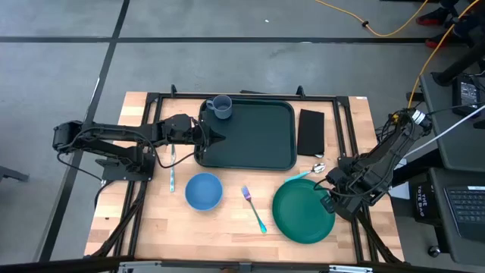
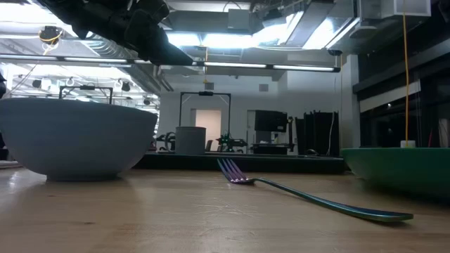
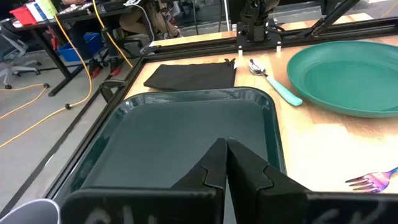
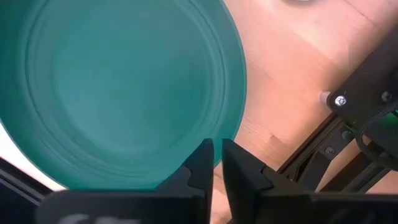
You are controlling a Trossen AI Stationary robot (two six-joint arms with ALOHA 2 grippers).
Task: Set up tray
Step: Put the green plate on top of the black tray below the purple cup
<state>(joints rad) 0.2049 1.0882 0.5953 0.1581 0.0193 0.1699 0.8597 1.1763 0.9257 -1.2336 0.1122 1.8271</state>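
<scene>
Dark green plastic, the tray (image 1: 254, 140) lies at the far middle of the wooden worktop (image 1: 227, 220), and one grey cup (image 1: 221, 107) stands in its far left corner. The left end effector (image 1: 214, 138) hangs over the tray's left rim with its fingers pressed together, holding nothing. In the left wrist view the cup is cut off at the picture's corner and the tray's near rim is hidden behind the fingers.

One black napkin (image 1: 311, 132) lies just right of the tray. One spoon (image 1: 314, 170) with a teal handle sits between napkin and green plate (image 1: 299, 214). The right end effector (image 1: 331, 202) is at the plate's right edge, fingers a narrow slit apart; whether they touch the rim is hard to make out.

One blue bowl (image 1: 203, 190) and one fork (image 1: 254, 208) lie near the front. One more utensil (image 1: 172, 168) lies left of the tray, its kind unclear.
</scene>
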